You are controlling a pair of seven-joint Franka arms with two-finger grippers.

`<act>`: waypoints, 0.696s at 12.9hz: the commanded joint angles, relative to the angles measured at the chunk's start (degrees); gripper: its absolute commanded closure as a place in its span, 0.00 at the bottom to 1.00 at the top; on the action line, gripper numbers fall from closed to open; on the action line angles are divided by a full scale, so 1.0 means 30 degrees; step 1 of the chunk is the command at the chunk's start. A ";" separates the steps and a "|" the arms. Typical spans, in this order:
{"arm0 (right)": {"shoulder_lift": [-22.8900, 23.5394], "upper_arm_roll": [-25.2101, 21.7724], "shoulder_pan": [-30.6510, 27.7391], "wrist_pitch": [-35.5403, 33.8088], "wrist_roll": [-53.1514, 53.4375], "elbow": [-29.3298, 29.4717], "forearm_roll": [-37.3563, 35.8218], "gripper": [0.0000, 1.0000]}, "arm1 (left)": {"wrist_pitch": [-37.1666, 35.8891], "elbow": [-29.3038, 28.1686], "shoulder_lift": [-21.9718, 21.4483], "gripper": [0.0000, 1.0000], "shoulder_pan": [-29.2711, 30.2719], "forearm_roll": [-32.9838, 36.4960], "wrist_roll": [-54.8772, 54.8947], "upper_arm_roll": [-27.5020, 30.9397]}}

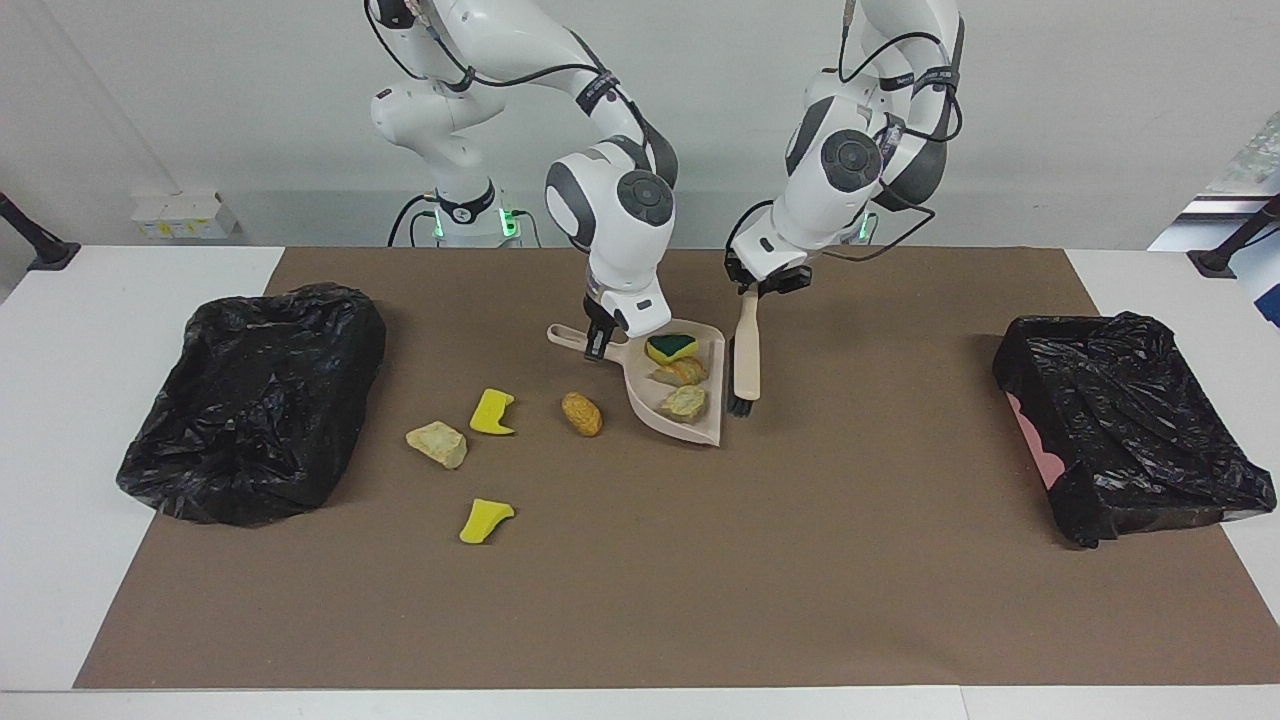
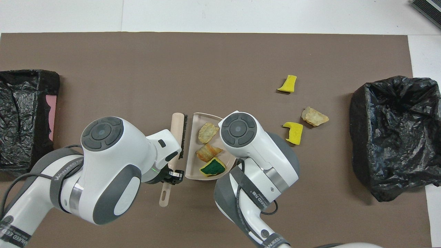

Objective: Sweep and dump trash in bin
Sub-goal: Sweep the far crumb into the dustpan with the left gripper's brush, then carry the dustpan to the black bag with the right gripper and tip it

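Observation:
The beige dustpan [image 1: 712, 425] is held up over the brown mat in front of the robots. It holds a green-topped yellow sponge [image 1: 671, 347], a brown bread-like lump [image 1: 682, 372] and a pale foam chunk [image 1: 685, 402]. My right gripper [image 1: 598, 343] is shut on the dustpan's handle. My left gripper [image 1: 765, 288] is shut on the handle of the beige brush [image 1: 747, 360]. The brush's bristles are up off the mat beside the pan's open edge. On the mat toward the right arm's end lie a brown lump [image 1: 582, 413], two yellow sponge pieces [image 1: 492, 412] [image 1: 485, 520] and a foam chunk [image 1: 437, 444].
A bin lined with a black bag [image 1: 255, 400] stands at the right arm's end of the mat. Another one [image 1: 1130, 420] stands at the left arm's end. In the overhead view the right arm hides the brown lump and the pan's handle.

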 commanded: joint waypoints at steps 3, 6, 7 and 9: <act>-0.1823 0.0153 -0.2544 -0.0522 -0.4339 0.0023 0.1493 1.00 | 0.0559 -0.3255 -0.2352 1.00 -0.0188 0.0007 -0.3017 -0.0302; -0.1973 0.0124 -0.4651 -0.2220 -0.7384 0.1280 0.1849 1.00 | 0.2107 -0.5716 -0.3613 1.00 -0.2113 0.0007 -0.4977 -0.0626; -0.1973 0.0095 -0.5500 -0.2516 -0.8498 0.1604 0.1849 1.00 | 0.2666 -0.6304 -0.3966 1.00 -0.2818 0.0007 -0.5940 -0.0626; -0.2002 0.0036 -0.7170 -0.2957 -1.1105 0.2161 0.1849 1.00 | 0.3080 -0.7010 -0.3941 1.00 -0.4631 0.0007 -0.8399 -0.0684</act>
